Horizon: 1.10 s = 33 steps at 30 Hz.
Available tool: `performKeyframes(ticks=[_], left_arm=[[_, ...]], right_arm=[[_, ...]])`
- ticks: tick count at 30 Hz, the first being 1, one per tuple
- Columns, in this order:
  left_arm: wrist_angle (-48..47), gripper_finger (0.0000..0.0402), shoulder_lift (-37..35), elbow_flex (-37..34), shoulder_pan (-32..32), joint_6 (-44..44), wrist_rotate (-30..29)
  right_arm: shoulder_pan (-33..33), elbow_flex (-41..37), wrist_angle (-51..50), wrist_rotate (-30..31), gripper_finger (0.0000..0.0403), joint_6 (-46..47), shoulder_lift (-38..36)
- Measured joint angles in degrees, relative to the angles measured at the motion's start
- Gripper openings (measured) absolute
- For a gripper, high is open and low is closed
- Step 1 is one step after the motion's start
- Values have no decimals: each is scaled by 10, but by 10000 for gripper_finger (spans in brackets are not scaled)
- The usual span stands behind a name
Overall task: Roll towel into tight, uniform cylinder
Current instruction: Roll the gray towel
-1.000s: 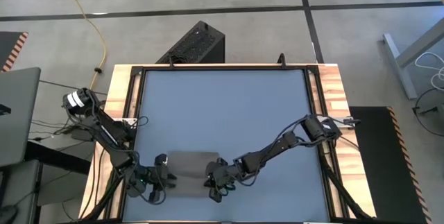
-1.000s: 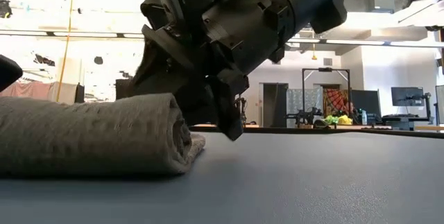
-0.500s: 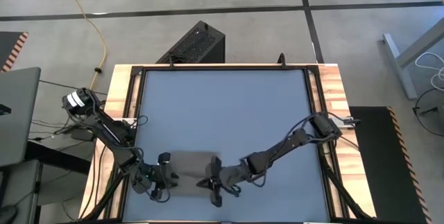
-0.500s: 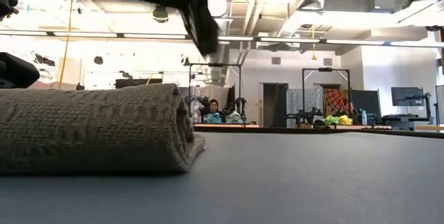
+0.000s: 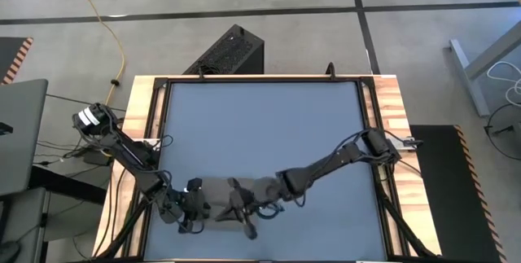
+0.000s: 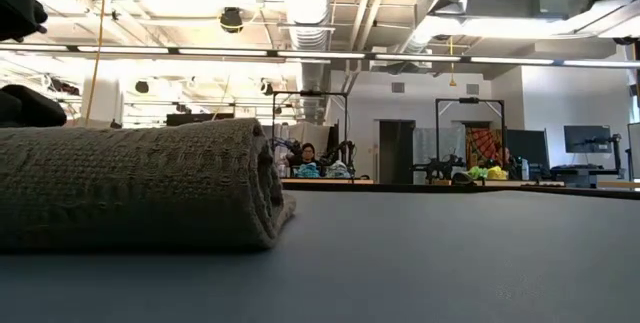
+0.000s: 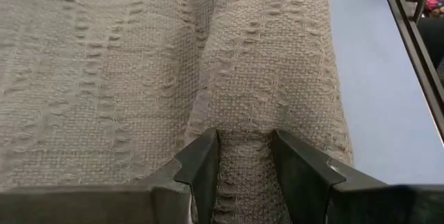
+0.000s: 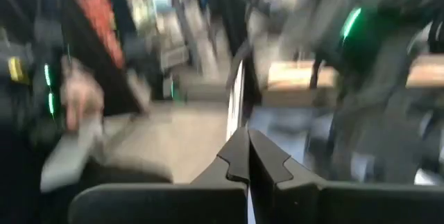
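Observation:
The towel point(image 5: 213, 191) lies rolled near the table's near edge, its length running left to right. In the low view the taupe roll point(image 6: 130, 188) rests on the blue table, spiral right end point(image 6: 268, 178) showing and a loose edge point(image 6: 286, 213) flat on the table below it. My left gripper point(image 7: 243, 139) is at the roll's left end point(image 5: 192, 206), part open around the fabric. My right gripper point(image 8: 248, 148) is shut on nothing, raised above the roll's right half point(image 5: 238, 202) and pointing about level toward the table's left. My left gripper pinches a raised ridge of the towel's fabric point(image 7: 244, 168) at the roll's left end between its two fingers point(image 7: 205, 156). The fingers come from the table's left, slanting down, and lie along the roll. The roll rests on the table.
The blue table top point(image 5: 260, 124) is bare from the towel to the far edge, inside a black frame with wooden side rails point(image 5: 389, 108). A black box point(image 5: 232, 50) stands beyond the far edge. A person point(image 6: 306, 153) sits in the room behind.
My right gripper, shut throughout, has risen from the roll's right end, out of the low view, tipped from pointing down to about level, and moved leftward over the towel. My left gripper has hardly moved at the roll's left end.

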Motion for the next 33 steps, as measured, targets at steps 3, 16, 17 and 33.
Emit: performKeyframes(ticks=[3,16,17,33], left_arm=[[0,128,0,0,3,0,9],[7,128,0,0,14,23,19],[9,128,0,0,14,25,20],[12,128,0,0,14,22,23]], right_arm=[[26,-5,-68,4,18,-8,-1],[110,-87,-85,183,34,-14,0],[110,-88,-99,192,42,-15,0],[110,-87,-171,240,248,-103,10]])
